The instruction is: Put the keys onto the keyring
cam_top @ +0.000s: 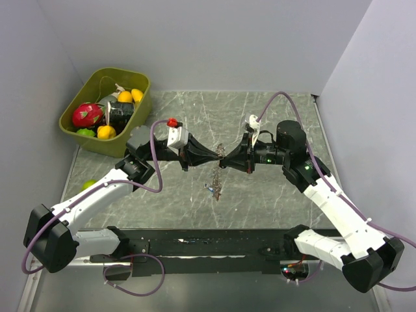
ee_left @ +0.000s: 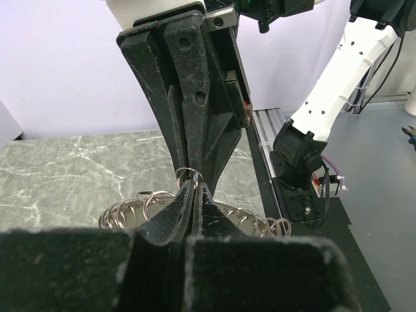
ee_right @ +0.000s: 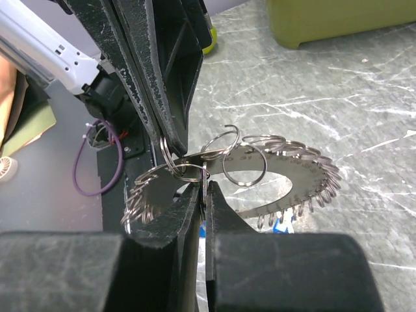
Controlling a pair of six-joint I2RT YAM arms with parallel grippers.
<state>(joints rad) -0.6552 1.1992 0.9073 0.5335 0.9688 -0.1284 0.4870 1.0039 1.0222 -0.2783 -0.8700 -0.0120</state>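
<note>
Two robot arms meet tip to tip above the middle of a grey-green marbled worktop (cam_top: 279, 201), sharing a grip on the keyring (ee_right: 273, 175). It is held clear of the surface between them.

Seen from the right wrist, the keyring is a flat, silvery, crescent-shaped plate fringed with many small wire rings, tilted and fanning out to the right of the fingers. The left tool (ee_left: 194, 195) has its black fingers pressed tight together, pinching the small rings at the plate's near end. The right tool (ee_right: 204, 192) reaches in from the opposite side. Its fingers are drawn to a very narrow slit and nip the same bunch of rings, just beside the left tool's tips.

The keys (cam_top: 215, 190) lie loose in a small cluster on the worktop, just on the near side of the spot under the joined tools and apart from the keyring. From overhead they are too small to count, though a hint of blue shows. In the right wrist view a blue scrap peeks out beneath the plate's lower edge.

An olive-green bin (cam_top: 130, 140) of toy fruit stands at the far left corner of the worktop. A small green fruit (cam_top: 89, 184) lies alone by the left arm.
</note>
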